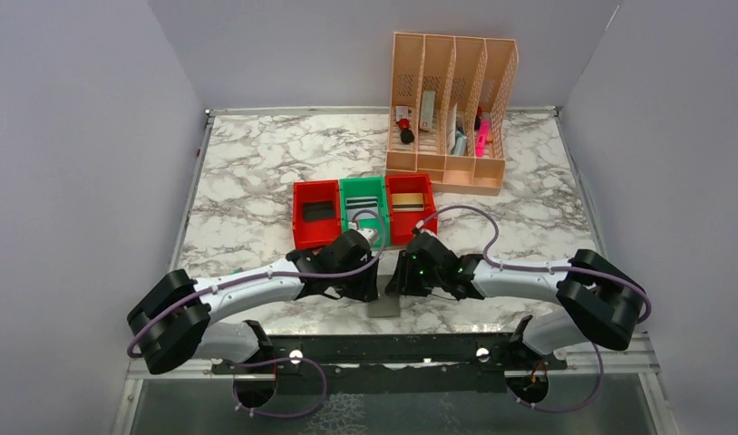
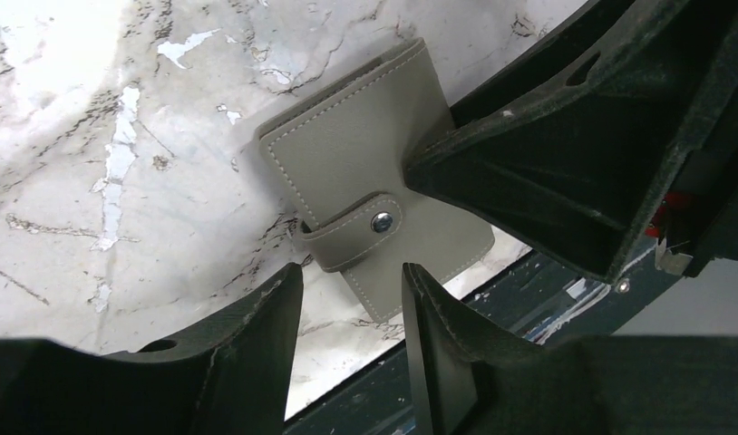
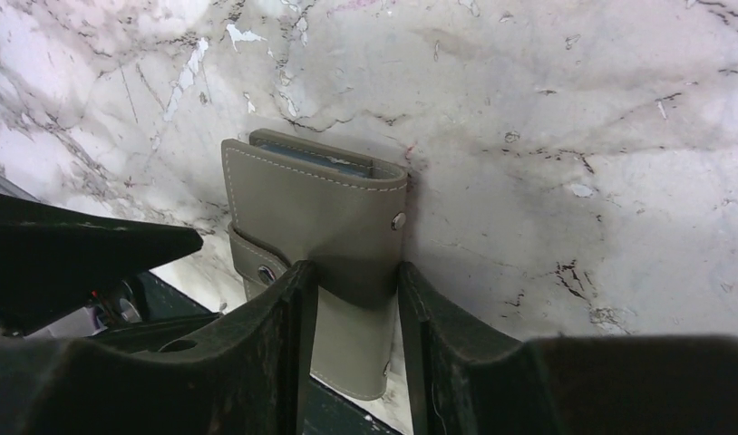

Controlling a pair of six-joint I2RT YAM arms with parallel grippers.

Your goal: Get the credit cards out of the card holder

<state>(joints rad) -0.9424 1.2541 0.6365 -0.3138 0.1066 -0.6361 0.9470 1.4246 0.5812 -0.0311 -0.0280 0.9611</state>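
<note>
One card holder [image 2: 365, 163], grey, folded shut, flat on counter [image 1: 247, 195] at its near edge, midway between the two arm bases; near end just short of the edge. Strap [image 2: 347, 237] across the front, snap [image 2: 381, 222] fastened. No credit cards in sight at the holder, only a blue-grey sliver of inner pocket at the far end in the right wrist view. Long axis roughly in line with the right arm's fingers; strap crossing it and wrapping the edge on the left arm's side.

Right gripper [image 3: 354, 281] directly over the holder's near half, fingers part-spread and straddling it. Cannot tell whether pinching or only poised. One of its fingers also visible in the left wrist view, against the holder's right edge.

Left gripper [image 2: 352, 272] just beside the wrapped end of the strap, fingers part-spread, holder seen between them, no clear contact.

Judgement: right arm placed to pin the holder, left arm the one facing the strap, so unsnapping likely a left-arm job. Risk: holder sliding off the counter edge.

Further out: red and green bins [image 1: 313, 237] just beyond both grippers, flat items inside too small to name. Peach organiser [image 1: 407, 91] at the rear.
</note>
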